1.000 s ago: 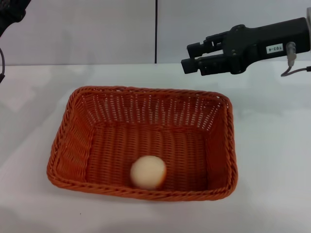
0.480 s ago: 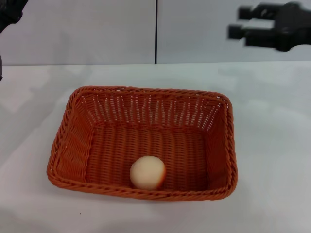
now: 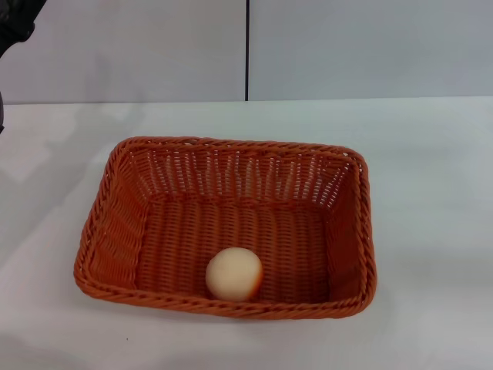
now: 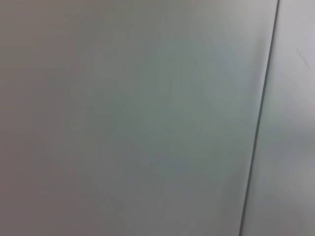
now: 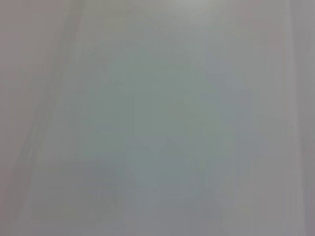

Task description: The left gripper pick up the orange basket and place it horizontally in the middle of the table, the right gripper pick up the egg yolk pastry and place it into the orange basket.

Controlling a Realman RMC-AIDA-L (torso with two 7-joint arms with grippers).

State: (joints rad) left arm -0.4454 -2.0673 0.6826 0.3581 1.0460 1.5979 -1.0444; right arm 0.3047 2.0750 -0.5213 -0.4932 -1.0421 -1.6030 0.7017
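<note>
Neither set of jaws is showing anywhere, so we cannot tell whether they are spread or pressed together; only a dark part of our left arm (image 3: 17, 21) is peeking in at the head view's upper left corner. We are seeing the orange basket (image 3: 231, 160) sitting mid-table (image 3: 431, 154) with its long axis running left to right. The egg yolk pastry (image 3: 234, 274) is resting inside, against the near wall (both wrist views are facing blank wall).

Right tool now out of view.
</note>
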